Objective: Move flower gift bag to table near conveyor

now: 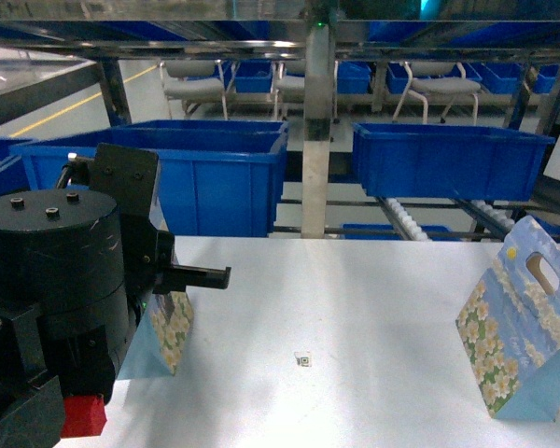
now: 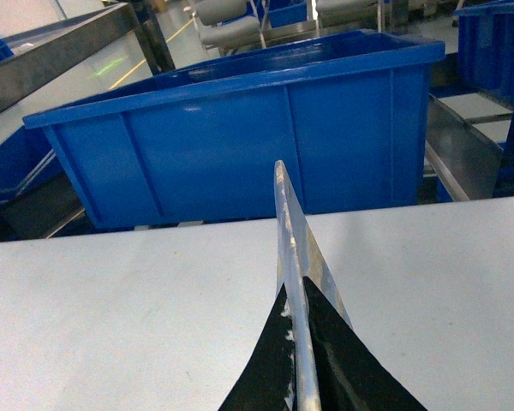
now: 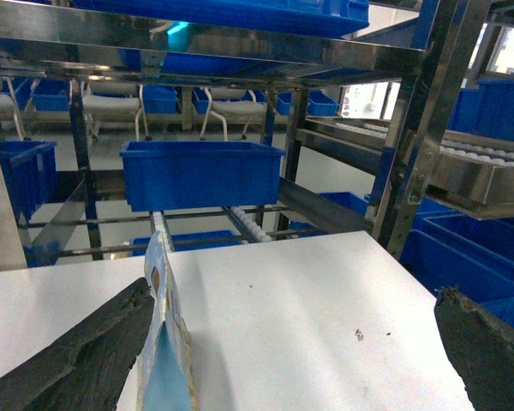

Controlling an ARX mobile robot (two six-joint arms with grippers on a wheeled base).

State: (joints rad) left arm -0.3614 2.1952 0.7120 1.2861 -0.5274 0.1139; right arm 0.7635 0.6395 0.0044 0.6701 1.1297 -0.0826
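Jaws of the left gripper (image 2: pixel 296 300) are pressed together on the thin top edge of the left flower gift bag (image 2: pixel 284 214). In my left wrist view that edge rises straight up between the two dark fingers. From the head camera this bag hangs directly under the gripper, its base on or just above the white table (image 1: pixel 355 299); I cannot tell which. A blue bin (image 1: pixel 205 177) sits straight ahead of the gripper, past the table's far edge.

My right gripper (image 3: pixel 293 295) is spread wide with the right flower gift bag's edge between its fingers. The right flower gift bag (image 3: pixel 163 342) stands upright on the table just inside the gripper's left finger (image 3: pixel 77 360). I cannot tell whether they touch. Ahead of this gripper, beyond the table edge, the conveyor (image 3: pixel 244 224) runs its white rollers up towards another blue bin. I don't see the right gripper in the head view.
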